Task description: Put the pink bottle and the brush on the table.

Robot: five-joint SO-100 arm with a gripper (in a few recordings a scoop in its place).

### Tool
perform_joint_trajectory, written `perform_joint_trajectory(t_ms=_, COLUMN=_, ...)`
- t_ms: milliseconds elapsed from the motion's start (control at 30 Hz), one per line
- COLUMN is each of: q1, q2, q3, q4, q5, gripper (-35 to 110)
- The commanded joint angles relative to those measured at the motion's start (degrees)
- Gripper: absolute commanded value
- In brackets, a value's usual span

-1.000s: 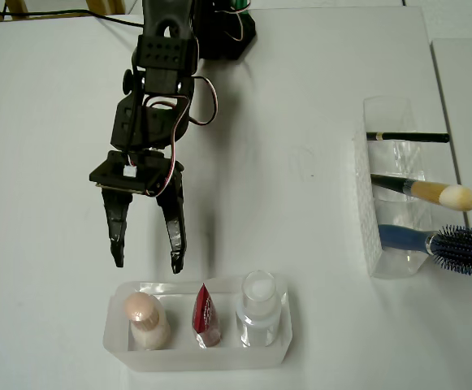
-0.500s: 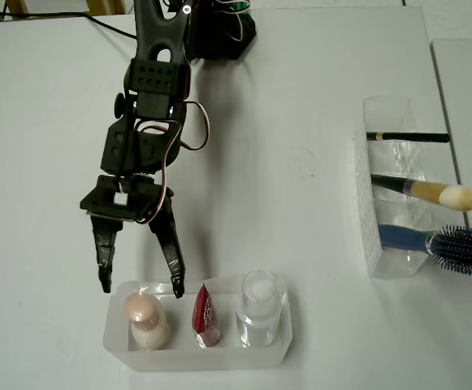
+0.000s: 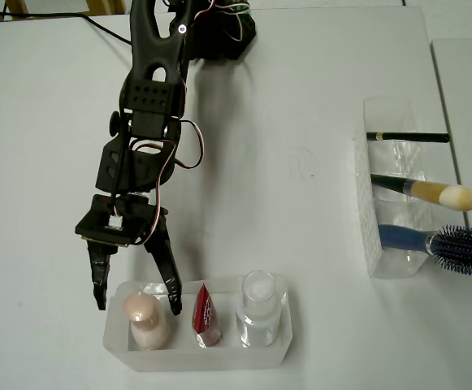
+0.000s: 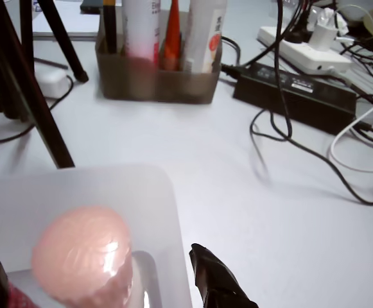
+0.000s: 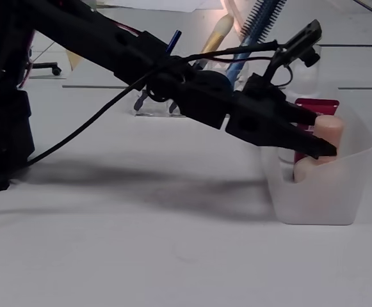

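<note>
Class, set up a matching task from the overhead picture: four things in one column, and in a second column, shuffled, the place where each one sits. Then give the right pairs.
Things:
1. pink bottle
2. red sachet
3. brush
4. blue hairbrush

Places:
A. middle slot of the clear rack at the right, cream tip sticking out
B. left compartment of the frosted tray, below the open gripper
C. lowest slot of the clear rack in the picture
D. middle compartment of the frosted tray

Pairs: 1-B, 2-D, 3-A, 4-C
</note>
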Motion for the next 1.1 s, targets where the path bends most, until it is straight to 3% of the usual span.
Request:
perform_joint_trajectory(t_ms=0, q1=-0.1, q2=-0.2, q3=-3.7, q4=-0.7, q5=-1.3, gripper=44)
perform_joint_trajectory(t_ms=1067, q1=-2.5, q2=-11.2, q3=-15.3, q4=-4.7, q5=-6.5, gripper=23)
